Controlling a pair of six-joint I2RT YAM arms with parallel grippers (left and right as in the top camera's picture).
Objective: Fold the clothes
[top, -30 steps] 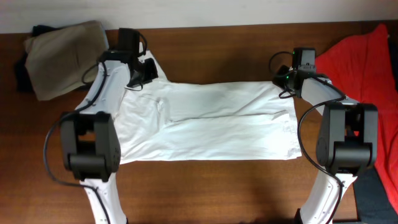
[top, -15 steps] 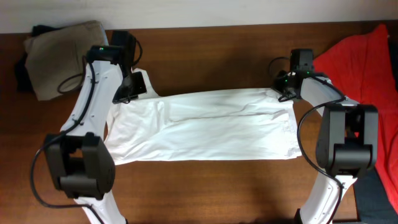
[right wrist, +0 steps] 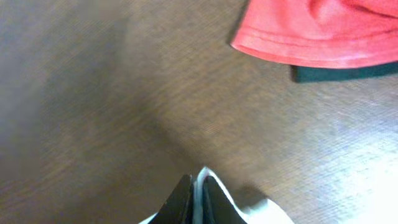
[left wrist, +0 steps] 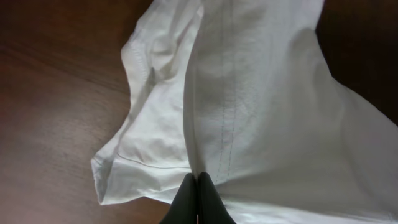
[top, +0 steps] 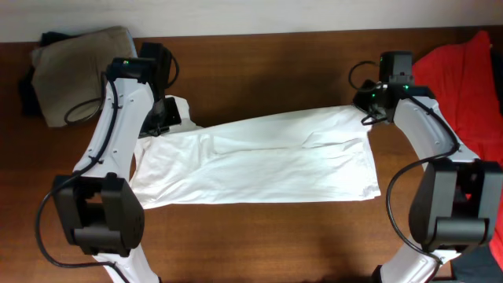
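Note:
The white shirt [top: 259,161] lies stretched across the middle of the brown table, its far edge raised between the two arms. My left gripper [top: 167,118] is shut on the shirt's far left corner; in the left wrist view the black fingertips [left wrist: 197,179] pinch a fold of white fabric [left wrist: 261,106], with a sleeve bunched to the left. My right gripper [top: 366,111] is shut on the far right corner. In the right wrist view a thin strip of white cloth [right wrist: 200,186] stands between the closed fingers.
A khaki garment [top: 78,67] lies on a dark one [top: 27,93] at the far left corner. A red garment [top: 464,71] is heaped at the right edge, and in the right wrist view the red garment [right wrist: 317,31] has a dark piece [right wrist: 342,73] under it.
My left gripper has drawn the shirt's far left corner toward the front, narrowing the cloth. The right arm has swung outward, still holding its corner.

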